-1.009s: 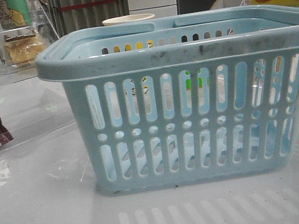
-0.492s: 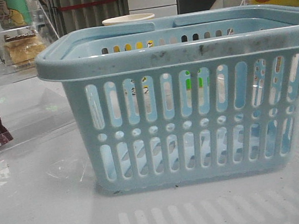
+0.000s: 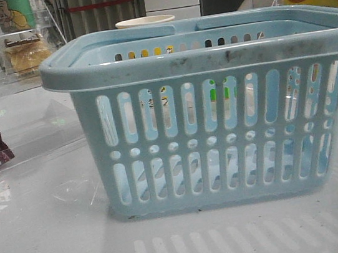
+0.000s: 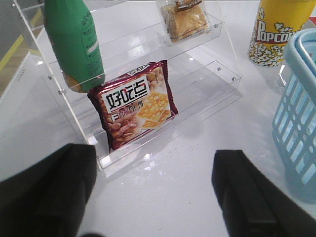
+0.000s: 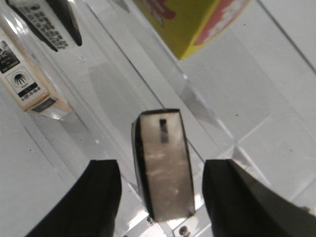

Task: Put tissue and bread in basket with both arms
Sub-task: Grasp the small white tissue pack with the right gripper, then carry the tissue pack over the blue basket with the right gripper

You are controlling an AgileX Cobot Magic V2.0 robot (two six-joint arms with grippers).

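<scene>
Right gripper (image 5: 160,197) is spread wide, the tissue (image 5: 164,168) packet between its fingers on a clear shelf (image 5: 232,103), untouched. Left gripper (image 4: 153,197), also apart, hovers before a cracker bag (image 4: 134,103); bread (image 4: 185,19) sits higher up, basket (image 4: 301,123) alongside.

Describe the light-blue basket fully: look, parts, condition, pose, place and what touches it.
The basket is a large rectangular tub of light-blue plastic. It has a thick rolled rim, and its walls carry two rows of vertical slots with a row of round holes between them. Dark scuffs mark the rim. It stands upright on the white table, and nothing else touches it. Through the slots, no item shows inside. The left wrist view shows one corner.
</scene>
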